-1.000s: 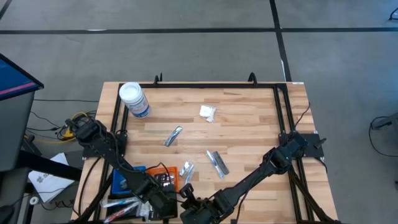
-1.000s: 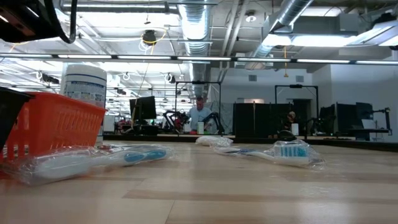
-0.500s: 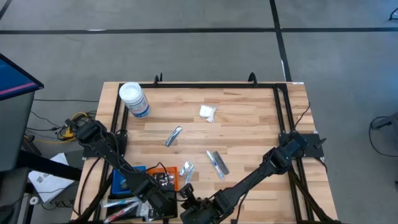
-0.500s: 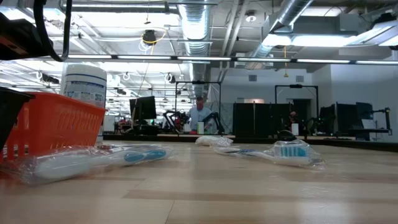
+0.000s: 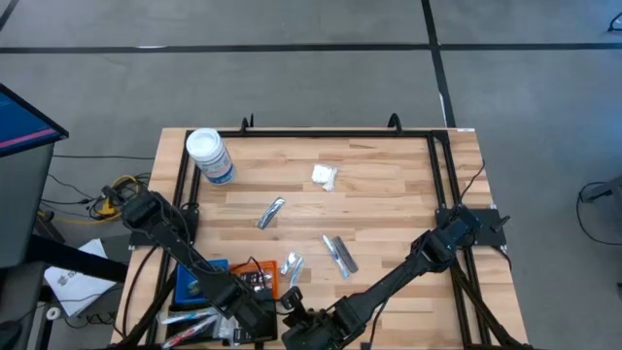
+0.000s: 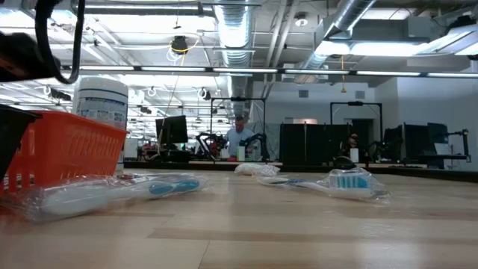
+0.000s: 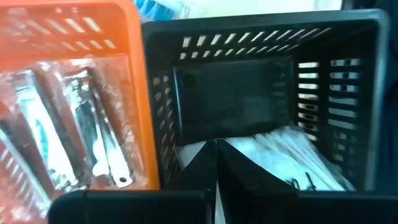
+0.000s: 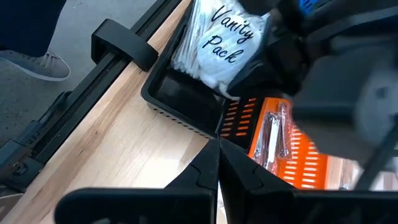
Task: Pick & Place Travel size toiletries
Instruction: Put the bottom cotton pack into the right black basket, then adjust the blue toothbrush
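My left gripper (image 7: pixel 216 149) hangs over the black tray (image 7: pixel 249 93) at the table's near left, shut and empty above a white "Vanity Pack" packet (image 8: pixel 211 40) of cotton swabs. The orange tray (image 7: pixel 74 99) beside it holds wrapped silvery items (image 7: pixel 93 137). My right gripper (image 8: pixel 217 146) waits shut and holding nothing over the bare wood just beside the black tray (image 8: pixel 180 96). More toiletries lie on the table: a white packet (image 5: pixel 325 176), a silvery stick (image 5: pixel 270 212) and wrapped pieces (image 5: pixel 338 255) (image 5: pixel 292 265). My left gripper holds nothing between its two fingers, coming from above and pointing down. The fingers (image 8: pixel 252 71) are above the packet, and the gripper hides the exact place. The packet lies in the black tray.
A large white-lidded jar (image 5: pixel 209 156) stands at the far left. A blue tray (image 5: pixel 192 282) sits left of the orange one. A black rail frame (image 5: pixel 321 133) runs along the table's edges. The two arms crowd the near edge; the table's middle and right hold only loose items.
My left gripper has come down a little toward the black tray, staying shut and empty. My right gripper has kept still.
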